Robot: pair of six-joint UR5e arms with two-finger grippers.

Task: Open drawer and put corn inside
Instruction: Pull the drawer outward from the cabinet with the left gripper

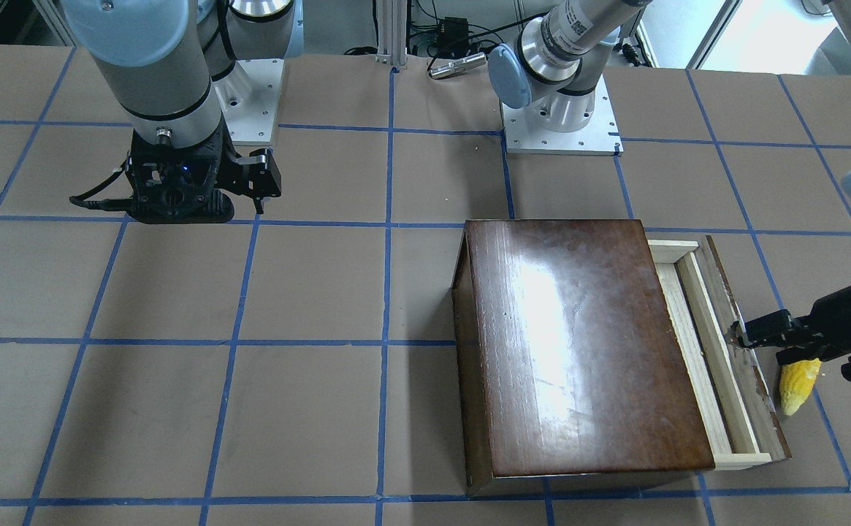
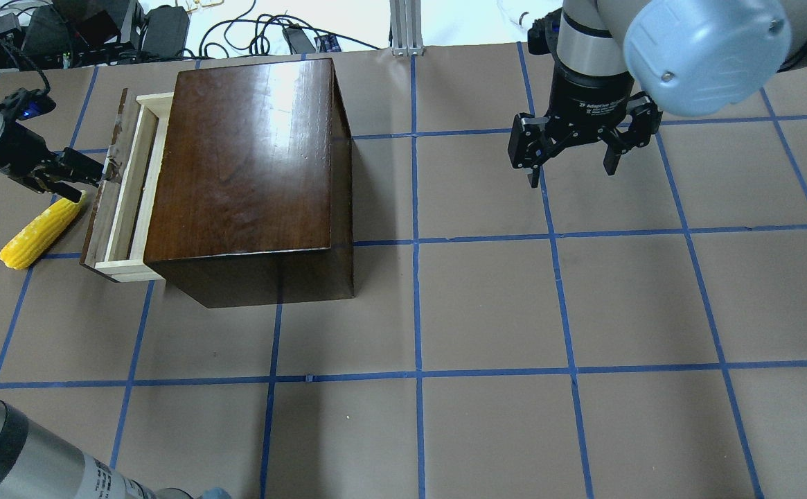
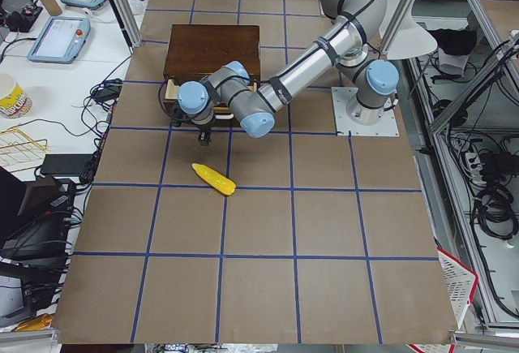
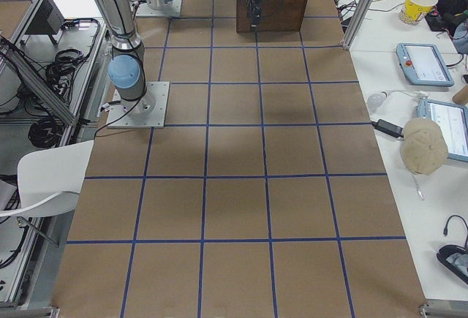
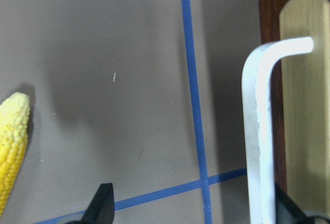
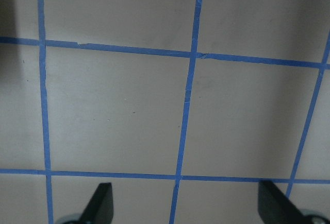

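At the overhead view's far left, the corn [image 2: 37, 234] lies on the table [image 2: 486, 312], outside the drawer [image 2: 129, 201] and just beside its dark front panel. Over the cob's upper end, the left gripper [image 2: 90, 177] sits at that panel with its fingers spread wide. The wrist camera shows the metal handle [image 5: 256, 131] between them, close to the frame-right finger; whether they touch cannot be told. The drawer stands partly pulled out of the box [image 2: 251, 159] toward the frame's left. Its exposed strip shows only pale wood, and the rest is hidden under the box's glossy top. A broad stretch of gridded table separates the box from the right gripper [image 2: 573, 173], which hangs at upper right with its fingers wide apart. The frame's left edge cuts off the left arm, and the left gripper covers part of the cob's upper end.
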